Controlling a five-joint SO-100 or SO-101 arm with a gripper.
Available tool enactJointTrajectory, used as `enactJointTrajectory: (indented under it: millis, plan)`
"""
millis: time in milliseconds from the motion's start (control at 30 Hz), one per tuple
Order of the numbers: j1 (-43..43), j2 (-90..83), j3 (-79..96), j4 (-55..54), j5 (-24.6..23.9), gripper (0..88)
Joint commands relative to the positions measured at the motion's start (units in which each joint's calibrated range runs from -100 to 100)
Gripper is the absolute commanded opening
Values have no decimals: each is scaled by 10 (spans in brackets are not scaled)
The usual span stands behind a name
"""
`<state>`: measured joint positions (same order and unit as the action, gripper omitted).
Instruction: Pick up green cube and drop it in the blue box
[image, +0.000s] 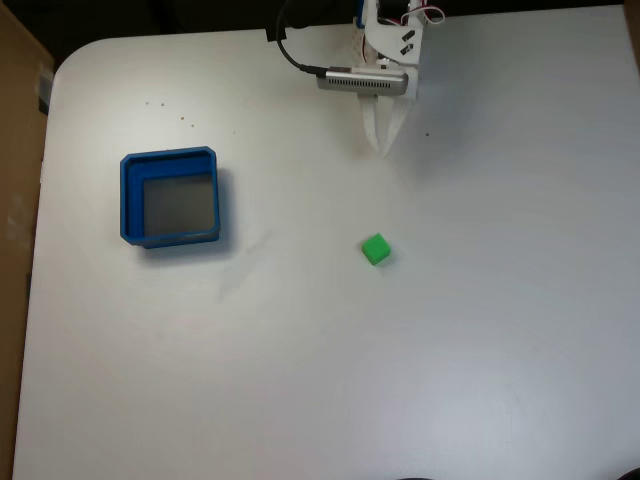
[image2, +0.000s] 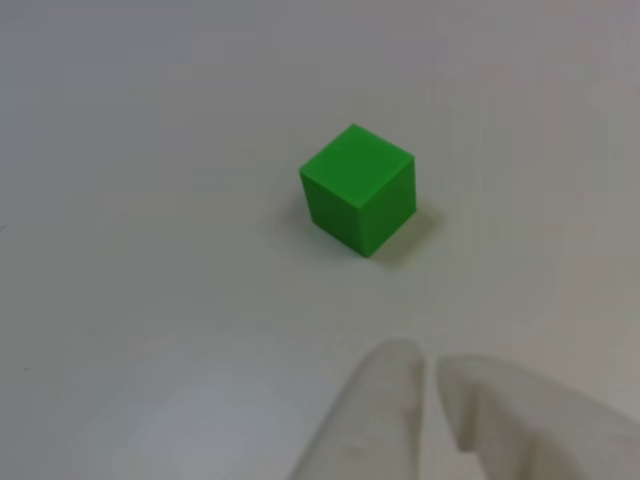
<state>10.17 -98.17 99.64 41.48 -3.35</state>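
**Green cube alone on the desk, claw nearly closed and empty**

Green is what you see first: the green cube sits flat on the white desk, a little right of centre in the fixed view, touching nothing. In the other view the same cube stands with one corner turned toward the camera, a soft shadow at its lower right.

Your claw hangs near the top edge of the fixed view, its white fingers pointing down the picture toward the cube but well apart from it, with bare desk between them. In the other view the claw enters from the bottom edge; the two pale fingertips stand almost together, only a thin dark slit separating them, and they grip nothing. The cube lies above them in that picture, slightly to the left of the slit, clearly apart.

The blue box rests on the left part of the desk in the fixed view, well apart from both cube and claw. Its thick blue walls frame a grey bottom. A black cable loops near the arm at the top edge.
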Motion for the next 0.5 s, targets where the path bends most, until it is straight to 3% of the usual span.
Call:
enactJointTrajectory:
  millis: [0,467]
  plan:
    - [5,-6,2,-8,0,9]
    - [2,-4,-15,-11,3,9]
